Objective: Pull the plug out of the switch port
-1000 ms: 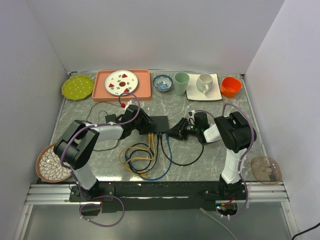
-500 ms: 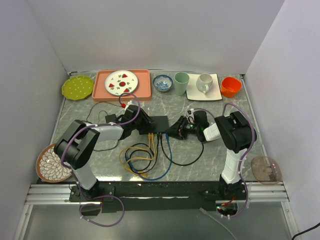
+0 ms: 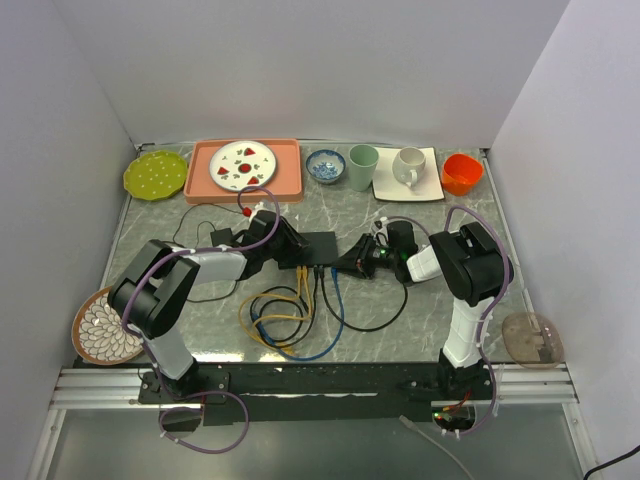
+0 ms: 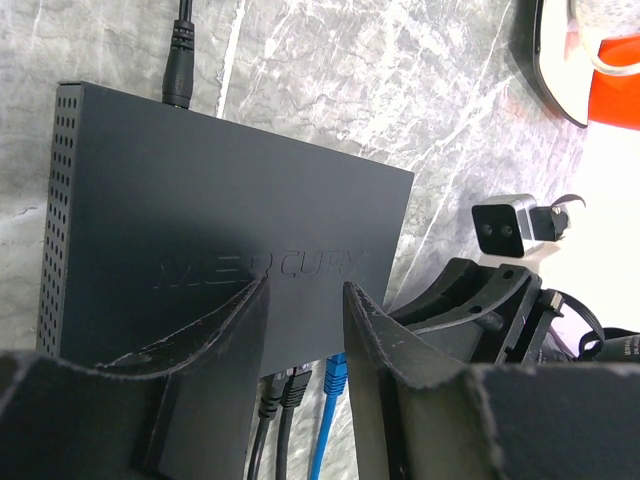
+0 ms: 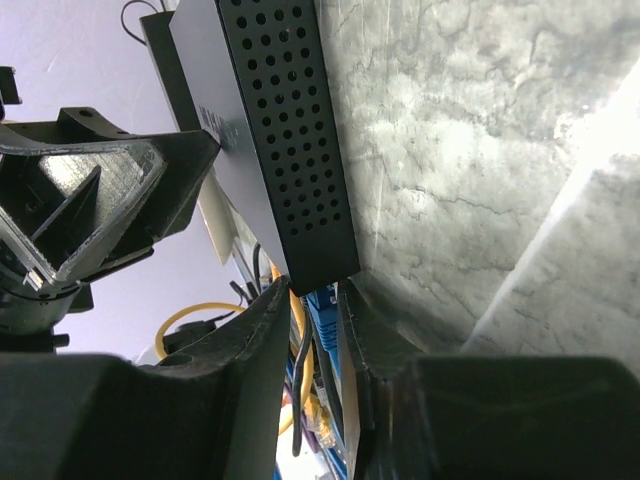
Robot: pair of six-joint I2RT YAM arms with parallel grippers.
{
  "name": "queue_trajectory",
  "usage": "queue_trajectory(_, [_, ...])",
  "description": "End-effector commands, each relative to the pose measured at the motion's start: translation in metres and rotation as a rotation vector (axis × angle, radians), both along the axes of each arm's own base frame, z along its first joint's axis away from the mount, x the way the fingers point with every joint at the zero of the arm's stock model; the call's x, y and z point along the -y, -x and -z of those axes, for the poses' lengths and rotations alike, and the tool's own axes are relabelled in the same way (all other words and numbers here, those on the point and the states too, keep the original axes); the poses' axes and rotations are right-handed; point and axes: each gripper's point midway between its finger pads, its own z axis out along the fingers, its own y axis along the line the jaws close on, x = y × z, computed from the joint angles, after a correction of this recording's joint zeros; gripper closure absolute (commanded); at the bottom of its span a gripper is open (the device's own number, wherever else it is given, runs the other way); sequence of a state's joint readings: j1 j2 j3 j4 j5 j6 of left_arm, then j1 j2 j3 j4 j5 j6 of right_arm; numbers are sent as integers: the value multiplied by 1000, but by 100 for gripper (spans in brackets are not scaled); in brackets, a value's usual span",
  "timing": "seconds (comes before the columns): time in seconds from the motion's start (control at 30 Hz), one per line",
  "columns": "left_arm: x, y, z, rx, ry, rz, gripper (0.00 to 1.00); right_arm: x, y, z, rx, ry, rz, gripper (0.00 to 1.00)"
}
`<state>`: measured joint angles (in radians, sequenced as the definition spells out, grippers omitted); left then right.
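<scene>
The switch (image 3: 322,243) is a flat black box in the middle of the table, with cables plugged along its near edge. My left gripper (image 3: 296,250) is open, and its fingers lie over the switch's top (image 4: 230,200) near the socket edge. In the left wrist view (image 4: 305,285), black plugs and a blue plug (image 4: 335,370) show below its fingers. My right gripper (image 3: 345,264) is at the switch's right near corner. In the right wrist view (image 5: 312,290) its fingers are closed narrowly around the blue plug (image 5: 322,305), right under the perforated side of the switch (image 5: 290,150).
Yellow, blue and black cables (image 3: 285,315) loop on the table in front of the switch. A small black adapter block (image 3: 220,236) lies to its left. A pink tray (image 3: 243,168), bowl, cups and plates stand along the back. A patterned plate (image 3: 100,328) lies at the left edge.
My right gripper has stayed at the switch's corner. The left arm and the switch have stayed put.
</scene>
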<state>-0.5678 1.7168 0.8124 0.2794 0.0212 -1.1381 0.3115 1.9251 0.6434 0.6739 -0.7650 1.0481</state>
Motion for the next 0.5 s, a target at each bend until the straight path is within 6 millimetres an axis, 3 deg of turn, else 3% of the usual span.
queue_trajectory(0.0, [-4,9,15,-44,-20,2,58,18,8,42,-104,148,59,77])
queue_trajectory(0.23, [-3,8,14,-40,-19,5,58,19,10,45,-89,172,43,87])
queue_trajectory(0.37, [-3,9,14,-42,-15,4,58,17,13,44,-69,184,17,65])
queue_trajectory(0.47, [-3,9,15,-44,-13,5,58,17,13,44,-60,201,12,61])
